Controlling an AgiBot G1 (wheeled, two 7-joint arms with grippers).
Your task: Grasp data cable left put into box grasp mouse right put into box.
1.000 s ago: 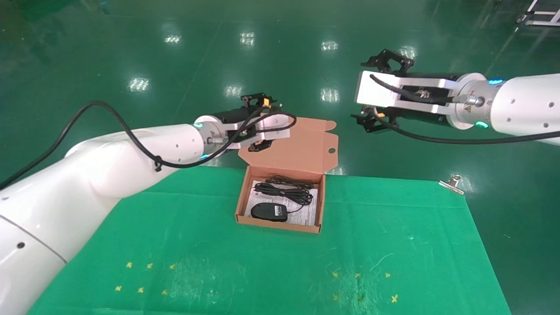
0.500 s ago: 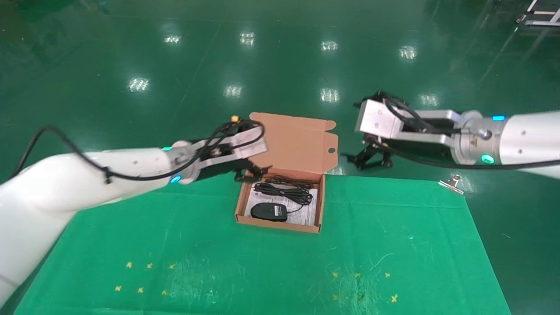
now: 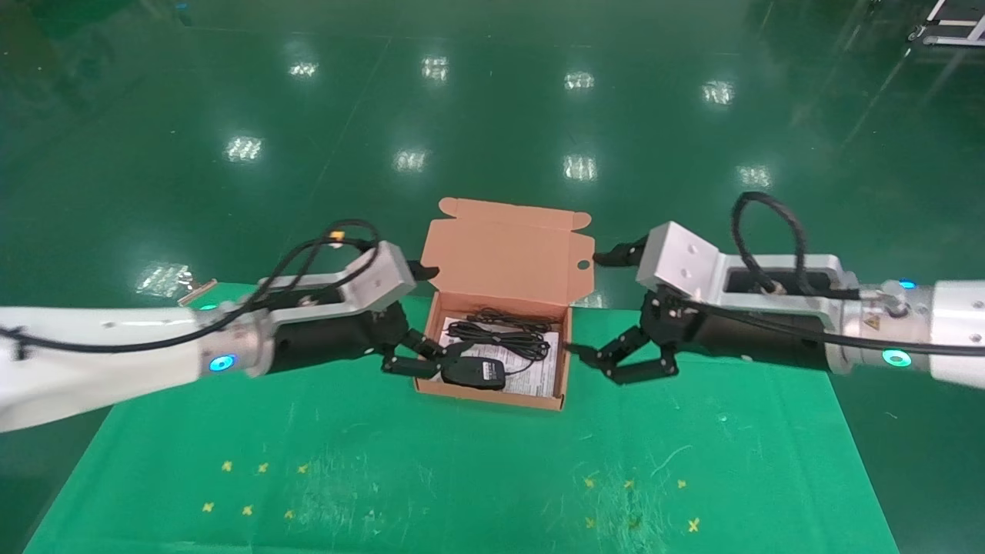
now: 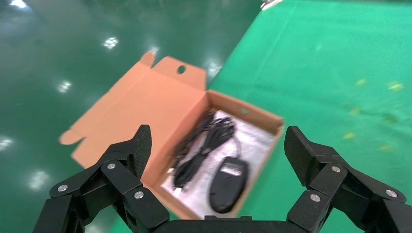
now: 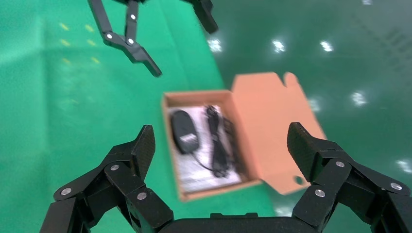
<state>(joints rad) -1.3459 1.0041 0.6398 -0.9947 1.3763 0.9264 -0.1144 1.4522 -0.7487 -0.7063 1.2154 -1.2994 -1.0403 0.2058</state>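
My left end effector [image 3: 412, 355] and right end effector [image 3: 627, 362] both gape wide and empty, flanking the shallow salmon-orange cardboard box [image 3: 492, 394] on the green tabletop [image 3: 477, 469]. Inside it, the small black oval mouse [image 3: 472, 372] lies beside the thin black bundled data cable [image 3: 500, 338]. Both items look packed; I judge that next comes closing the lid or backing clear.

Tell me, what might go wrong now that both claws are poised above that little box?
The open left gripper is still well above the box, on the mouse's side; a nudge could slide or tip the light box. The open right gripper flanks the other side, also well above the raised lid, and could knock it. The cable lies loosely coiled inside; a finger could snag a loop and drag it out.
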